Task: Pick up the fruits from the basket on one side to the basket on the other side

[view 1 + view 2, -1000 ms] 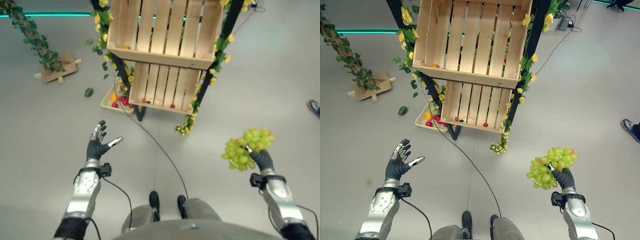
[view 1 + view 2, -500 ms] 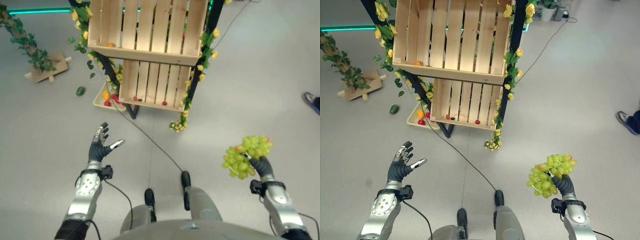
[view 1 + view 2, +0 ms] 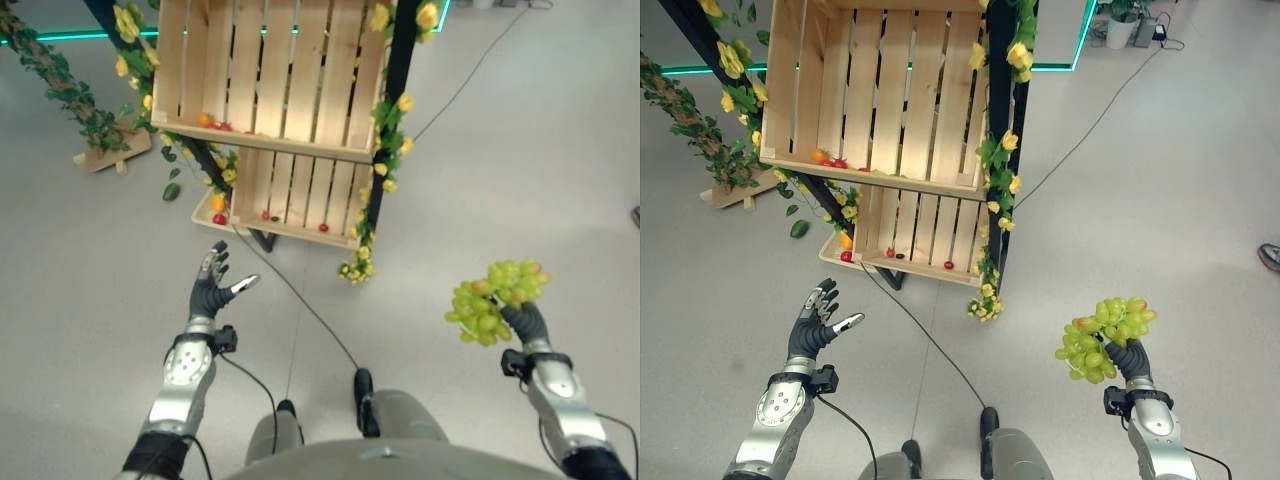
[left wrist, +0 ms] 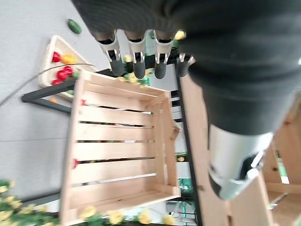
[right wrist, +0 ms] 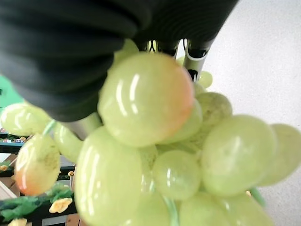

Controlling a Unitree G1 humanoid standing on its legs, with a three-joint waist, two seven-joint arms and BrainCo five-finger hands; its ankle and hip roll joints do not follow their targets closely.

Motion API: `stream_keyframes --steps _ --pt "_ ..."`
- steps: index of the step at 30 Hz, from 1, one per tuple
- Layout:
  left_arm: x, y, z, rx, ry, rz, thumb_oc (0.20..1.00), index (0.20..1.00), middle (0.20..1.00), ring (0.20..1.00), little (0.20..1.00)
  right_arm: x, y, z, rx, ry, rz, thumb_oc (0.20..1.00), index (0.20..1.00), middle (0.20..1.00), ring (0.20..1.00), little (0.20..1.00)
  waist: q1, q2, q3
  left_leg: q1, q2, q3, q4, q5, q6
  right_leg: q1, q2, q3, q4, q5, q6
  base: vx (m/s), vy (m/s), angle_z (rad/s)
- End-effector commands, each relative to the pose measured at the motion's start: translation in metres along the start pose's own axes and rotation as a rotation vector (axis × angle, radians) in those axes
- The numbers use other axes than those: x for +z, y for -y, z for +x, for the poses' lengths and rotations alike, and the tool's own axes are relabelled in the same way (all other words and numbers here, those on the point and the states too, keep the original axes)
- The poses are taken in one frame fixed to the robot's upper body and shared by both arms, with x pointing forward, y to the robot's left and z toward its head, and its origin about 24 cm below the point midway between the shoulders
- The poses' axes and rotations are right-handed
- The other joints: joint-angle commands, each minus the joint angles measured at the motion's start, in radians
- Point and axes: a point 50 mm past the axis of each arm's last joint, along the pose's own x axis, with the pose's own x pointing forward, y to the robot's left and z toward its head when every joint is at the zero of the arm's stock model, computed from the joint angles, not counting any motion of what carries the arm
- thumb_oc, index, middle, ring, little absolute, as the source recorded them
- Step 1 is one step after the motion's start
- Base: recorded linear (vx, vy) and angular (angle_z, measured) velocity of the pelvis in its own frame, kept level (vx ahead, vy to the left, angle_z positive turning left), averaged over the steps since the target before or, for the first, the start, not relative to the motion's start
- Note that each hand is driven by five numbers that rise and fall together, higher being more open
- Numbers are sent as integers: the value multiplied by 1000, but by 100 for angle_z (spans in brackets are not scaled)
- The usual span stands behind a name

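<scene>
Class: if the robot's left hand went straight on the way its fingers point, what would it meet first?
Probably the lower wooden crate on the flower-wrapped stand; the open left hand points at it across bare floor, though depth is unclear.

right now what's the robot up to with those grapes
The right robot hand is shut on a bunch of green grapes, held up over the grey floor, off to the right of the crate rack. The left robot hand is open and holds nothing. Small red and orange fruits lie in the upper crate, and more sit in a tray on the floor by the lower crate.
</scene>
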Motion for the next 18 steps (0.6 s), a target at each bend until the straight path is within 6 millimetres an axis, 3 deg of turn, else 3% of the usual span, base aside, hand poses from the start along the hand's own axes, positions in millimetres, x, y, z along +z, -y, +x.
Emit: stream_keyframes --steps 1,3,4,7,18 --pt "20 -3 10 12 99 6 1000 1000 1000 1000 1000 29 13 5 -53 148 -30 200 200 200 200 200 -5 -25 3 -39 -39 62 7 -9 77 51 1 78 -74 81 100 179 28 -2" --pt "17 -5 9 29 90 9 1000 1000 1000 1000 1000 31 14 6 -59 163 -34 200 200 200 200 200 2 -16 3 -41 -18 71 -171 -38 89 48 2 84 -67 70 118 139 97 -1" --pt "15 -7 8 38 84 14 1000 1000 1000 1000 1000 33 14 7 -62 169 -46 200 200 200 200 200 10 -5 7 -45 -16 61 -244 -19 88 45 10 89 -59 64 124 93 104 0" --pt "15 -13 8 56 83 35 1000 1000 1000 1000 1000 35 8 11 -35 174 -63 200 200 200 200 200 10 -8 12 -19 -30 41 -308 -17 89 0 2 91 -23 61 133 21 91 -32" --pt "33 -22 17 80 163 74 1000 1000 1000 1000 1000 68 -18 45 -31 266 -60 200 200 200 200 200 51 -16 55 -92 -70 71 -305 -45 125 -111 -44 111 -22 90 163 -17 84 -21"
